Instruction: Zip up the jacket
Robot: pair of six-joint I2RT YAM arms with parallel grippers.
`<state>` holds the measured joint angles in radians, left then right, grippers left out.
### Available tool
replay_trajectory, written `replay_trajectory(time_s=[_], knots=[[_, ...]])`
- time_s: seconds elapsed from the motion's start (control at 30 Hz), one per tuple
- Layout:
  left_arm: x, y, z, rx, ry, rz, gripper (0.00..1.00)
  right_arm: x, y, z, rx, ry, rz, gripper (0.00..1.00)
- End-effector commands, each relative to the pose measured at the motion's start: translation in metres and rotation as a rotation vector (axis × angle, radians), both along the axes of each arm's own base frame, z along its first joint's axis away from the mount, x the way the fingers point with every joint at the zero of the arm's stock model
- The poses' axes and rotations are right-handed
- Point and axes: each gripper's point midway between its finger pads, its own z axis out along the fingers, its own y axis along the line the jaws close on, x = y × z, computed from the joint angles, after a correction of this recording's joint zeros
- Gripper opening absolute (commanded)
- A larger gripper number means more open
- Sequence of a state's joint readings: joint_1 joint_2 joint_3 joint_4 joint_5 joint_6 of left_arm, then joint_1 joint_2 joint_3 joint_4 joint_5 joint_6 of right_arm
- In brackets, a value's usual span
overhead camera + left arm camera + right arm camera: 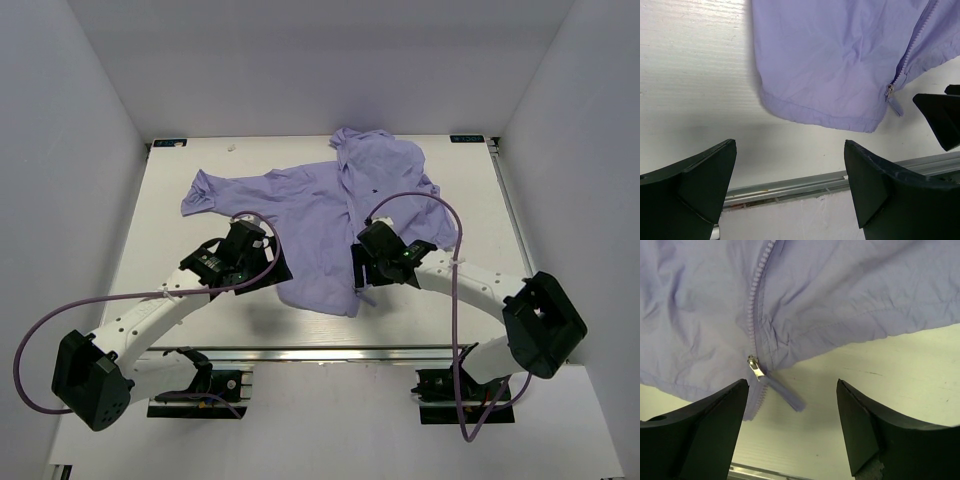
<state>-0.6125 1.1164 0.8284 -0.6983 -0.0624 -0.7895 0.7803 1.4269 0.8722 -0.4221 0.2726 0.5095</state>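
Note:
The lavender jacket (330, 205) lies wrinkled on the white table, hood at the far side and hem toward me. Its zipper runs down the front to a metal slider (754, 364) at the hem, with a lavender pull tab (786, 393) trailing onto the table. My right gripper (791, 386) hovers open just in front of the hem, the slider and tab close to its left finger and nothing between the jaws. My left gripper (789, 145) is open over bare table near the hem's left part (815, 112). The slider (888, 90) also shows there, beside a right finger (940, 117).
A metal rail (815, 182) runs along the table's near edge (330, 352), nearer to me than both grippers. One sleeve (205, 192) stretches to the far left. Purple cables (440, 215) loop over both arms. Grey walls enclose the table.

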Motion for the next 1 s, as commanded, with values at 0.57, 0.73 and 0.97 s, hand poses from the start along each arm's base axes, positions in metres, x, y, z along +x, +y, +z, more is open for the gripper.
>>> replay_trajectory(time_s=[0.57, 0.73, 0.97], knots=[[0.002, -0.004, 0.004, -0.011, -0.010, -0.009, 0.98, 0.018, 0.026, -0.025, -0.019, -0.014, 0.145, 0.60], [0.002, -0.005, 0.003, -0.014, -0.007, -0.014, 0.98, 0.017, 0.033, -0.025, 0.015, -0.008, 0.162, 0.61], [0.004, -0.006, 0.004, -0.013, -0.009, -0.018, 0.98, 0.015, 0.030, -0.043, -0.014, 0.034, 0.136, 0.59]])
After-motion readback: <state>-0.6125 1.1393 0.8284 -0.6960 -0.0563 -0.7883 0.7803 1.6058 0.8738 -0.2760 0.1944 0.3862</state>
